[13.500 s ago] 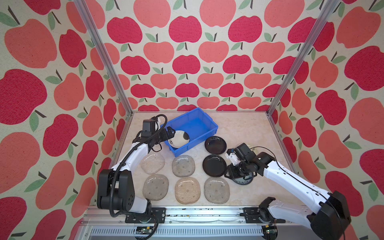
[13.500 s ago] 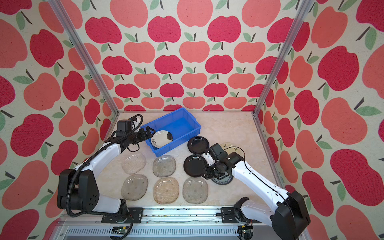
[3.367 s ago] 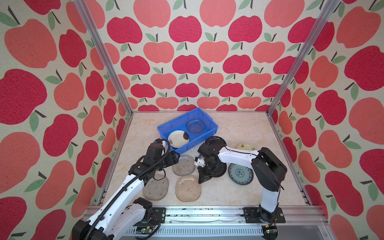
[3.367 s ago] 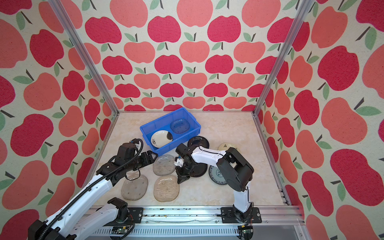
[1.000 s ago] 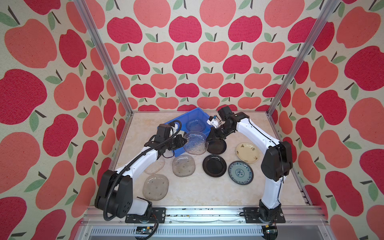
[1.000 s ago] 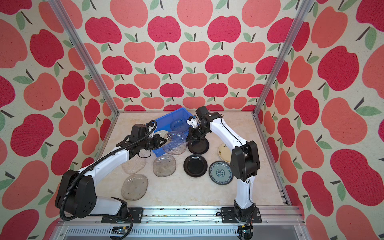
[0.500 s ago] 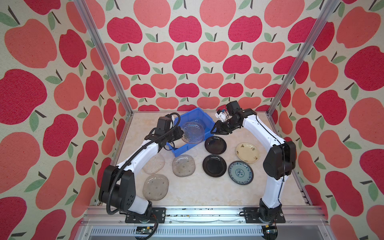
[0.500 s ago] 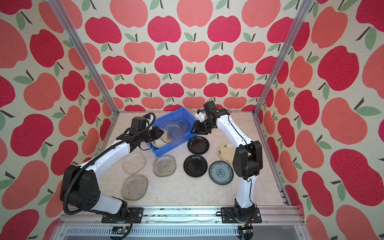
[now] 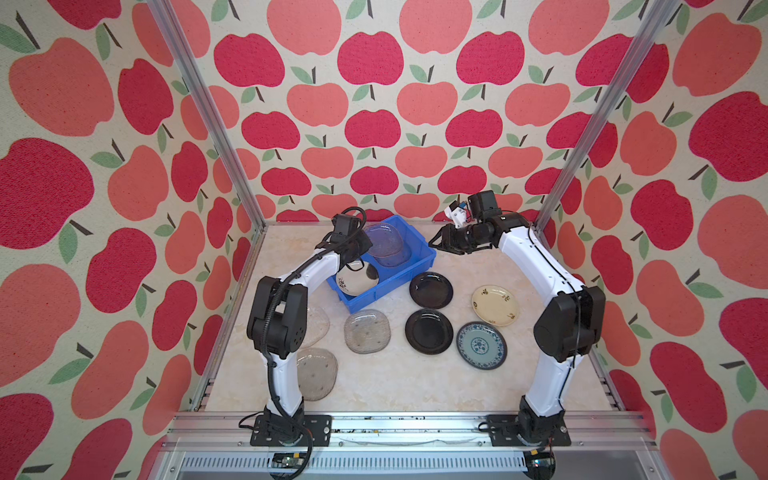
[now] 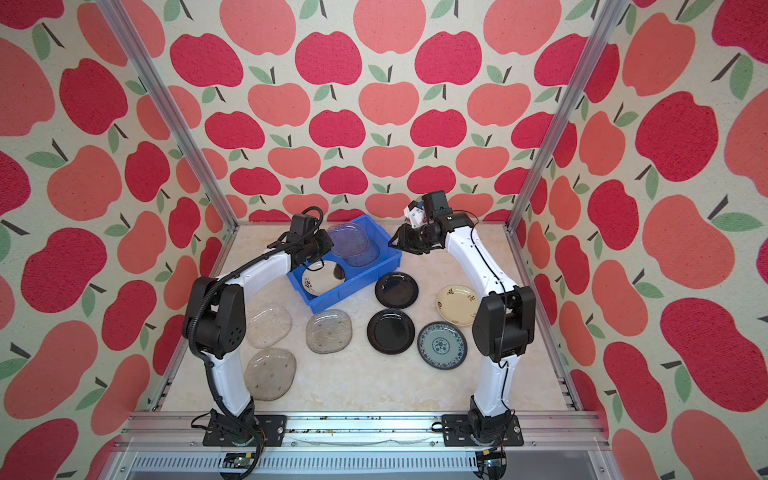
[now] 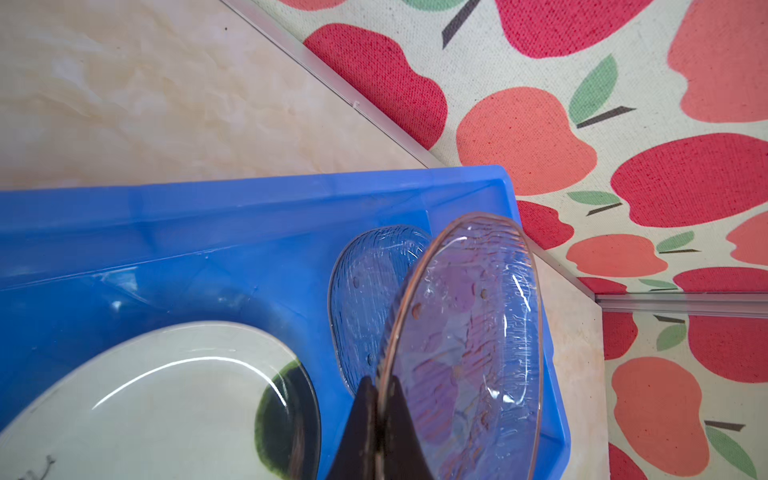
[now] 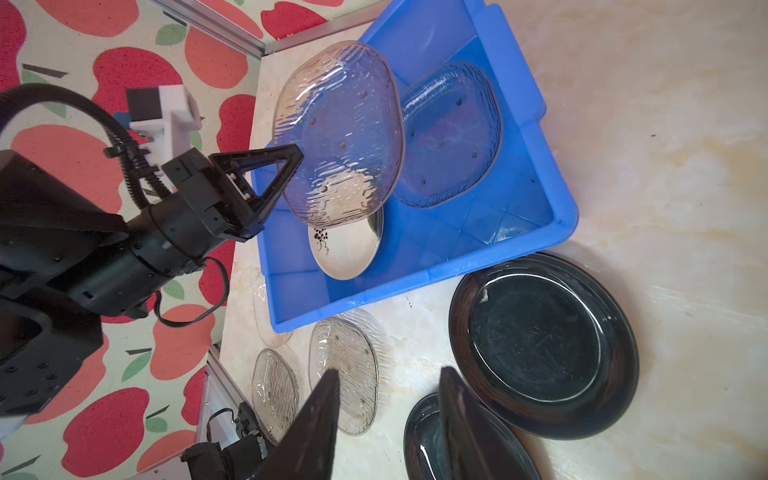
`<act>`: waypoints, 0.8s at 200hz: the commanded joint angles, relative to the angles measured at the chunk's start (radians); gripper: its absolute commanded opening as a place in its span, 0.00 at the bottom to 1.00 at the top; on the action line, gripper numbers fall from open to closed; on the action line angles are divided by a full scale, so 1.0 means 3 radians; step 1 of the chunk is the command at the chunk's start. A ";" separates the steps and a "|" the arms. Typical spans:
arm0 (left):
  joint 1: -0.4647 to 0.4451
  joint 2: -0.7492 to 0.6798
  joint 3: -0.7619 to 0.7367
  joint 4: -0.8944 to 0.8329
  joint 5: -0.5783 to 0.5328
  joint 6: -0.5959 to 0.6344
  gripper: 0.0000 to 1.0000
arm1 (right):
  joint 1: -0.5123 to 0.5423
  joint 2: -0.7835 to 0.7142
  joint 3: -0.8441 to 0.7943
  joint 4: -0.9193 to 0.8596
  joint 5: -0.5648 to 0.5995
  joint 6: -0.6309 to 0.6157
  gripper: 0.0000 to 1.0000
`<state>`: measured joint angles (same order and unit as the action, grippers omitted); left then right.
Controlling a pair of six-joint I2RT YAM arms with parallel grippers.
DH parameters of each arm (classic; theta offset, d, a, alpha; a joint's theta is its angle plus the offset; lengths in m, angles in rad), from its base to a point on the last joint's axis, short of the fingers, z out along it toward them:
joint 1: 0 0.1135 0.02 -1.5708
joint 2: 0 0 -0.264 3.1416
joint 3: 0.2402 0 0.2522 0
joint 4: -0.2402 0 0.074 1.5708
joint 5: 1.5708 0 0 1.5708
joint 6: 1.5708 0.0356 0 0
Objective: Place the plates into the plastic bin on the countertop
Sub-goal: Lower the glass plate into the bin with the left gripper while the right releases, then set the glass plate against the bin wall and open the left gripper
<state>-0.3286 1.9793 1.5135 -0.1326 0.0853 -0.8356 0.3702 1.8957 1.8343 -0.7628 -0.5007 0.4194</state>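
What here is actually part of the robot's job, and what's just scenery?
Part of the job: blue bin; held glass plate in the left gripper; white plate and second glass plate already inside; three glass plates, two black plates, cream plate, patterned plate on the countertop.
Just there: apple-patterned walls; aluminium framing.

The black fingers [image 11: 357,436] of the left gripper [image 11: 379,399] run off the left wrist view's edge; the clear ribbed glass plate [image 11: 465,332] between them hides part of another clear glass plate [image 11: 361,299] beyond their tips, and the white dark-blotched round plate [image 11: 166,399] beside them is cropped.
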 commanded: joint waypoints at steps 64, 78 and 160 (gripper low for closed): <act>-0.0243 0.0422 0.0465 -0.0351 -0.0494 -0.0397 0.00 | -0.0094 -0.0107 -0.0107 0.0255 -0.0262 0.0161 0.43; -0.0256 0.0510 0.0516 -0.0395 -0.0539 -0.0451 0.00 | -0.0094 -0.0089 -0.0101 0.0265 -0.0279 0.0171 0.42; -0.0229 0.0890 0.0707 -0.0233 -0.0486 -0.0545 0.00 | -0.0094 -0.0141 -0.0193 0.0330 -0.0337 0.0197 0.42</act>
<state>-0.4030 2.2150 1.6775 -0.2050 -0.0559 -0.9695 0.3447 1.8889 1.7935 -0.6701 -0.5835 0.4664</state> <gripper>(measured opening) 0.064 0.423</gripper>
